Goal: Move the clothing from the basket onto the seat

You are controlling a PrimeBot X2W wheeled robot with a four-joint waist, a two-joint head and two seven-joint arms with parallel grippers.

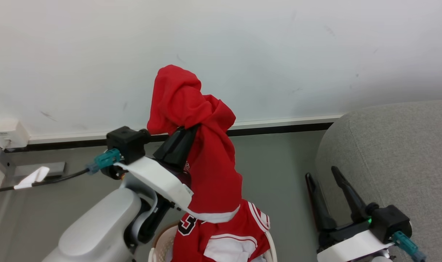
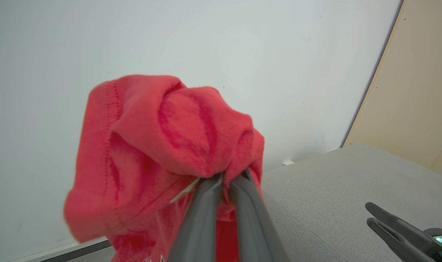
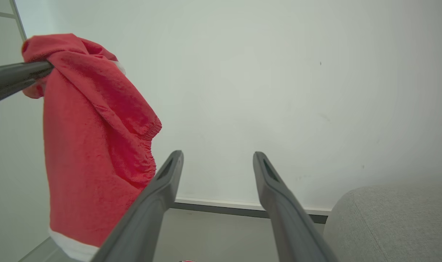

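- The basket [image 1: 163, 246] sits at the bottom edge of the head view, just under my left forearm. A crumpled second jersey [image 1: 224, 242], red with white panels and trim, is heaped in it above the rim.
- My left claw [image 1: 188, 131] is clenched on a red jersey [image 1: 210, 163] and holds it up above the basket, in front of the wall [image 1: 279, 54]. The cloth bunches over my fingertips and hangs down to a white hem.
- My right claw [image 1: 321, 173] is spread wide and grasps nothing. Its fingers point up, just beside the left edge of the seat [image 1: 395, 153].
- The seat is at the right, well apart from the hanging jersey, with bare floor [image 1: 279, 171] between it and the basket.
- At the left a dark cable [image 1: 60, 178] with a white tag runs near the baseboard [image 1: 279, 125].
- Most of the basket is cut off by the picture's edge.
- In the head view my left fingertips are buried in the cloth.
- I cannot tell whether the white hem touches the second jersey.
- A black-and-white figure on that jersey looks like a 3.
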